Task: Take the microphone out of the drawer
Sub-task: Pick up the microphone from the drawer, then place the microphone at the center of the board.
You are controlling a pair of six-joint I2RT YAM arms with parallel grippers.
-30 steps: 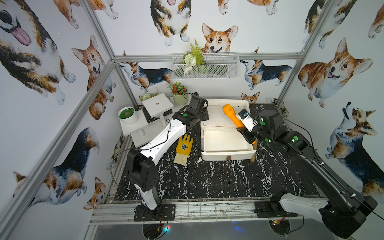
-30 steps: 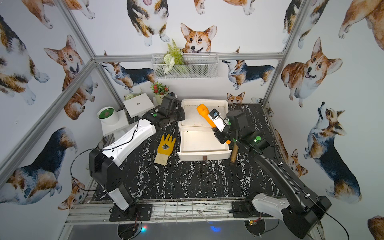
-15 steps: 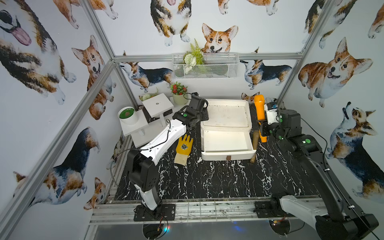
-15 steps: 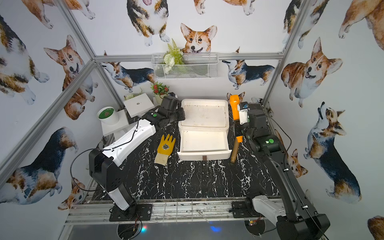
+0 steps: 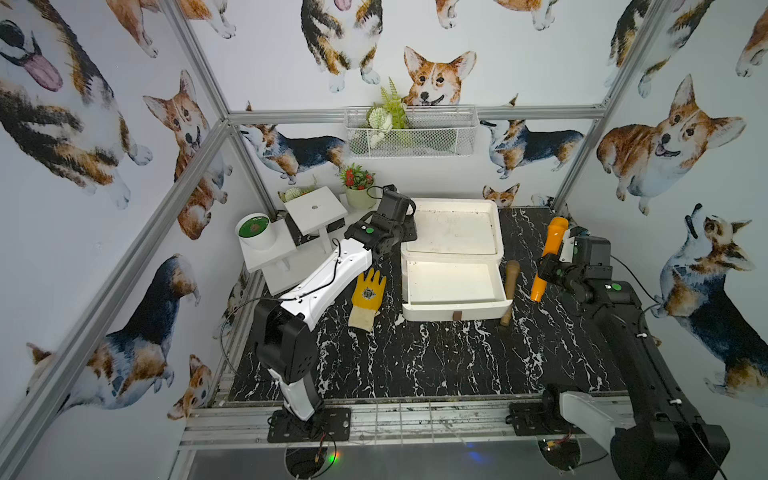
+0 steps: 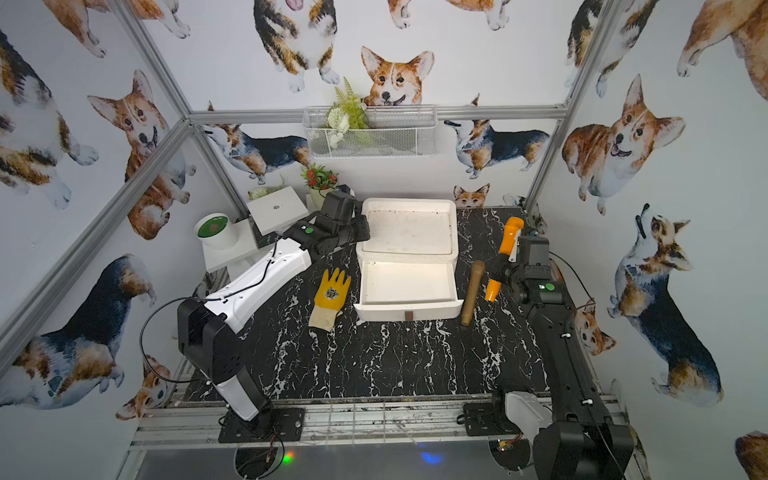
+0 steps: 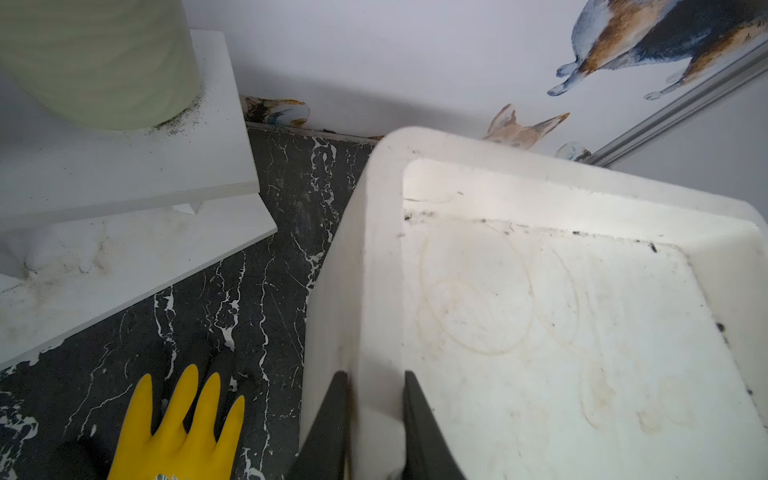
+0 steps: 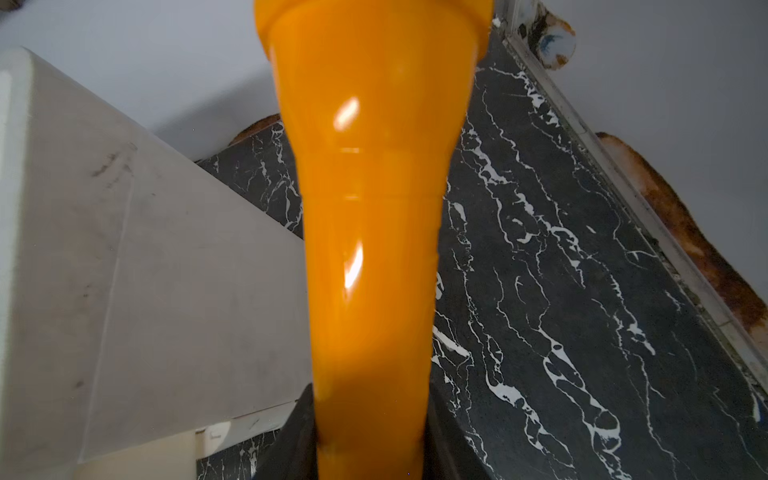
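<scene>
The orange microphone (image 5: 550,253) (image 6: 505,249) (image 8: 370,208) hangs tilted over the black marble table, just right of the white drawer cabinet (image 5: 453,205) (image 6: 409,203). My right gripper (image 5: 547,269) (image 6: 500,268) (image 8: 370,399) is shut on its lower shaft. The bottom drawer (image 5: 457,309) (image 6: 409,309) stands pulled out, and its inside shows bare white. My left gripper (image 7: 374,376) is shut on the cabinet's left top rim (image 7: 374,249), one finger outside the wall and one inside.
A brown wooden handle (image 5: 510,291) (image 6: 471,295) lies between the drawer and the microphone. A yellow glove (image 5: 368,297) (image 6: 330,297) (image 7: 178,428) lies left of the drawer. White stands (image 5: 316,210) with potted plants fill the back left corner.
My right gripper has carried the microphone from above the cabinet top out past its right side, over the table. The left arm has stayed put.
</scene>
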